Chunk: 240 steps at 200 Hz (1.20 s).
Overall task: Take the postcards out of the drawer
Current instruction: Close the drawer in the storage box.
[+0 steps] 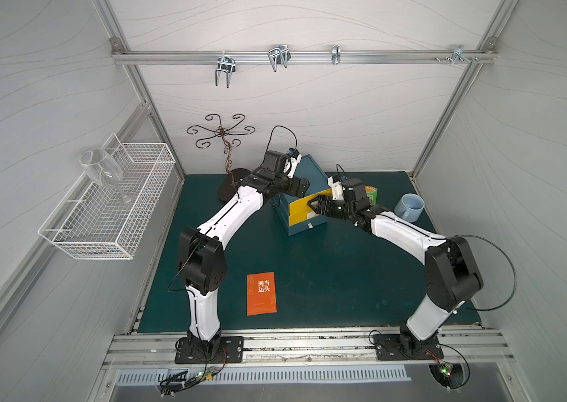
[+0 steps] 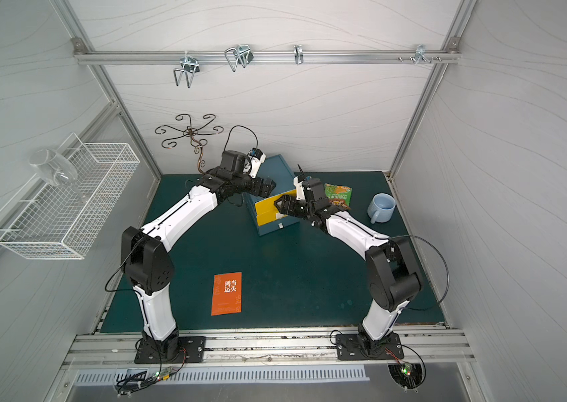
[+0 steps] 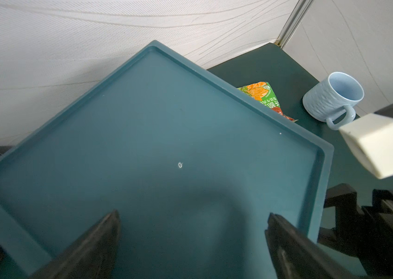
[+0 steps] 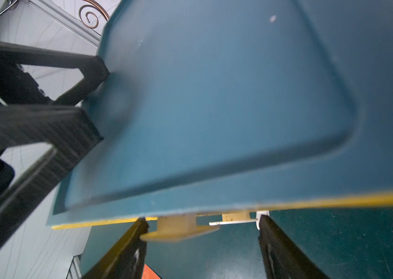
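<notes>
Left hand (image 3: 193, 217): jaws spread wide and holding nothing, planted on the flat top of the blue cabinet (image 1: 311, 167). The right wrist view shows one fingertip resting near the top's edge. I'd guess it is there as a weight, so the cabinet does not slide when the drawer is moved.

Right hand (image 4: 202, 221): at the cabinet's front with its fingers parted to a middling gap on either side of the cream handle tab (image 4: 178, 225). It has not clamped the tab and grips nothing.

Yellow drawer (image 1: 297, 210): looks shut or barely out, since only a thin yellow strip shows under the top's front lip. I can't see inside it from anywhere.

Orange postcard (image 1: 261, 294): already out, lying flat on the green table (image 1: 344, 278) near the front between the two arm bases, well apart from the cabinet. That spot is probably the drop-off, out of the way of both arms.

Red postcards: none in sight. If there are more, they are presumably inside a drawer.

Next move, as I see it: back the right hand away from the drawer without pulling it.

Bystanders: the green snack packet (image 2: 337, 195) and the blue mug (image 1: 409, 207) sit behind and beside the cabinet, not involved.
</notes>
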Tool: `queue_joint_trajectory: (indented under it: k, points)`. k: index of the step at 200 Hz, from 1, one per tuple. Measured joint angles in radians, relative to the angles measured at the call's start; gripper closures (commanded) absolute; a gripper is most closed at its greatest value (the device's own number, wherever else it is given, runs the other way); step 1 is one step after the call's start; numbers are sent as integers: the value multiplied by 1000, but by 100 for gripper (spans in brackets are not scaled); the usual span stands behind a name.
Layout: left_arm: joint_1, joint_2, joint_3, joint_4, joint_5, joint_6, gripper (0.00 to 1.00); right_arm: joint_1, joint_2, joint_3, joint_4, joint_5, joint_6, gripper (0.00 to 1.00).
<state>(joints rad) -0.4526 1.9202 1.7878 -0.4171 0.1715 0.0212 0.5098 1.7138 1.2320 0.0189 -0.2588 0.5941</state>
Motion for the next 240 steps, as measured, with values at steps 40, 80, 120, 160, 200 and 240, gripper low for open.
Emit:
queue_joint_trajectory:
  k: [40,80,120,160,200,240]
  points:
    - [0,-1,-1,1,1,-7,1,-8,13,9,4,-11,24,27]
    - [0,-1,-1,2,1,-14,1,-16,-27,-36,8,-8,46,17]
    - [0,-1,-1,1,0,-16,1,-83,-116,-161,48,-97,136,14]
    - [0,-1,-1,0,0,-15,1,-125,-109,-299,146,-187,258,14]
    - [0,-1,0,0,0,-14,1,-125,-86,-323,262,-235,354,17]
    - [0,-1,10,-16,1,-12,1,-126,-75,-362,401,-247,459,20]
